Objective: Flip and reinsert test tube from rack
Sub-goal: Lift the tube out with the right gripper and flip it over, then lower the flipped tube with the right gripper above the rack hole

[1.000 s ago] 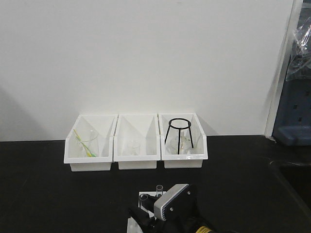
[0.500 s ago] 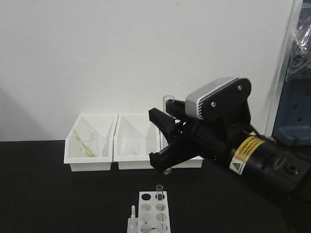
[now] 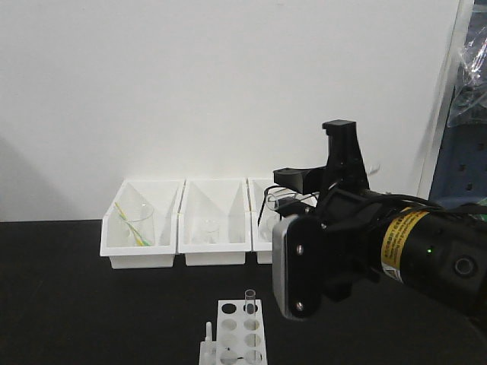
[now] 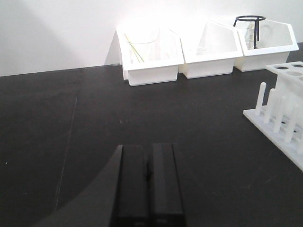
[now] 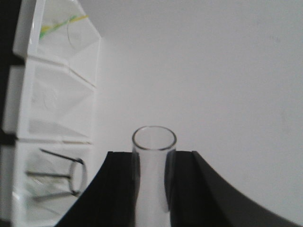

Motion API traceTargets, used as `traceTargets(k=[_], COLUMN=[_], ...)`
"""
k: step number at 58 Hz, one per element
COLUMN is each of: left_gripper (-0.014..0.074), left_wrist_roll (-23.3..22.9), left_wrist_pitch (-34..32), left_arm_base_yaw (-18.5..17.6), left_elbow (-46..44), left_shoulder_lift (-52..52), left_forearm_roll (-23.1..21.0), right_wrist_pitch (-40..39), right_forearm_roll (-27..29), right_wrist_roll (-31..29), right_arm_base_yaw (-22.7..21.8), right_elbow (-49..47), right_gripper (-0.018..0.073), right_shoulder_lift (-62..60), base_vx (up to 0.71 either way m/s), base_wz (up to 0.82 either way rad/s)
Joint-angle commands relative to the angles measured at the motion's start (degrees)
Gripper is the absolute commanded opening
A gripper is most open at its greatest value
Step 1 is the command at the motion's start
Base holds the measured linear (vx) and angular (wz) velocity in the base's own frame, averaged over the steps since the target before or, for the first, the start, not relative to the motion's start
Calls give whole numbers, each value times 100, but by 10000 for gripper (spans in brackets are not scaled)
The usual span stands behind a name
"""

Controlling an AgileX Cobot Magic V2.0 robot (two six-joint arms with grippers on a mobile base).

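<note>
1. Front view: against half a second ago, the right arm [image 3: 403,251] is rolling its wrist over, its grey camera housing swinging from the top to the side. The rack [image 3: 240,334] is staying put, a second tube [image 3: 249,299] standing in a back hole.
2. Left wrist view: the left gripper [image 4: 147,189] is hanging low over the table [image 4: 94,118], fingers pressed together on nothing. Three white bins [image 4: 208,71] are lining the wall: one is holding a beaker [image 4: 142,45] with a yellow-green stick, one a small beaker [image 4: 203,45], one a black wire stand [image 4: 249,28].
3. Right wrist view: the right gripper [image 5: 154,158] is clamping the test tube [image 5: 152,184] on its body below the open rim, aloft and clear of the rack. Judging: light, stiff, slick, brittle glass, so a gentle mid-body squeeze is suiting it, never the rim.
</note>
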Motion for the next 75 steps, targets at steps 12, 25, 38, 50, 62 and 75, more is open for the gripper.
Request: traceTargets(k=[12, 25, 38, 50, 62, 75], left_gripper=[-6, -6, -6, -6, -6, -6], left_wrist_roll=[-50, -50, -50, -50, -50, -50], left_wrist_pitch=[-460, -460, -460, -460, -460, -460], left_arm_base_yaw=[-1, -1, -1, -1, -1, -1], left_elbow=[-23, -23, -23, -23, -23, -23], left_shoulder_lift=[-45, -45, -45, -45, -45, -45], left_forearm_roll=[-27, -27, -27, -27, -27, -27], right_wrist_pitch=[-1415, -1634, -3701, -4847, -4899, -4727], right_forearm_roll=[3569, 3701, 3637, 3640, 3377, 3231], right_wrist_roll=[4550, 4614, 4491, 4191, 4191, 4278], right_arm_base_yaw=[-14, -14, -165, -172, -172, -172], right_elbow=[-219, 13, 1408, 1835, 1472, 1265], right_gripper=[-7, -7, -7, -7, -7, -7], right_shoulder_lift=[-75, 118, 351, 991, 1426, 1743], base_vx=[0, 0, 0, 0, 0, 0], base_wz=[0, 0, 0, 0, 0, 0])
